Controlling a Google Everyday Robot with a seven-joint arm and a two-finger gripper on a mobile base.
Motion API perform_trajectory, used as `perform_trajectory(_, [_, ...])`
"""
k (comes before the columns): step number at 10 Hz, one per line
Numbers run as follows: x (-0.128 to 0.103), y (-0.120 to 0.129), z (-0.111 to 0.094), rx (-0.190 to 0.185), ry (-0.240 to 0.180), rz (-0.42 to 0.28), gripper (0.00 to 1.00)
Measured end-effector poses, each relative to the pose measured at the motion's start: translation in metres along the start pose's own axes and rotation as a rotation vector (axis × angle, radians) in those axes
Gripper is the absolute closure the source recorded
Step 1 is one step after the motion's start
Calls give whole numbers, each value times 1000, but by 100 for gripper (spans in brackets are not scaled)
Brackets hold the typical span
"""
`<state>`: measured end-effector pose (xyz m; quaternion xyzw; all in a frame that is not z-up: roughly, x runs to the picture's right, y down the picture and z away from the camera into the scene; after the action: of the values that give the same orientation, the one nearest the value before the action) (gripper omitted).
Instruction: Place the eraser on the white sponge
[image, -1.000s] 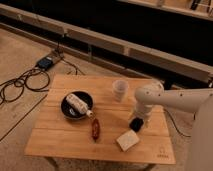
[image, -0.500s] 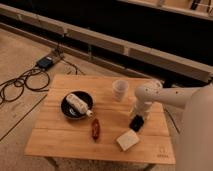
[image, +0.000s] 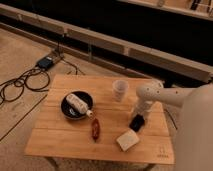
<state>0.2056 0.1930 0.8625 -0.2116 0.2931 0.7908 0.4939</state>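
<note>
1. The gripper (image: 138, 118) is down low over the right part of the wooden table (image: 65, 142), at the end of the white arm (image: 165, 95) that reaches in from the right.
2. The eraser (image: 136, 123), a small dark block, sits right at the gripper's tip, directly under it. From where I stand I cannot tell whether the gripper is clamped on it or loose around it, nor whether the block rests on the wood.
3. The white sponge (image: 128, 140) lies flat on the table just beside the gripper, on the side nearer the front edge and slightly to the left in the view. It appears to touch the eraser, with no bare wood showing between them.
4. A white cup (image: 119, 90) stands upright near the gripper, behind it and to the left in the view.
5. A reddish-brown object (image: 95, 129) lies on the table to the left of the gripper in the view, between it and a black bowl (image: 63, 106). The bowl is well apart from the gripper and holds a white bottle (image: 79, 103) lying on its side.
6. Counting: one eraser, one sponge, one cup, one bowl, one bottle, one reddish-brown object.
</note>
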Motion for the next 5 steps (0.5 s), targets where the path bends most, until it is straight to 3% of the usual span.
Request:
perform_trajectory(2, [-1,-2,1,0,0,5,42])
perform_trajectory(5, [2,1,0,-7,7,-7,72])
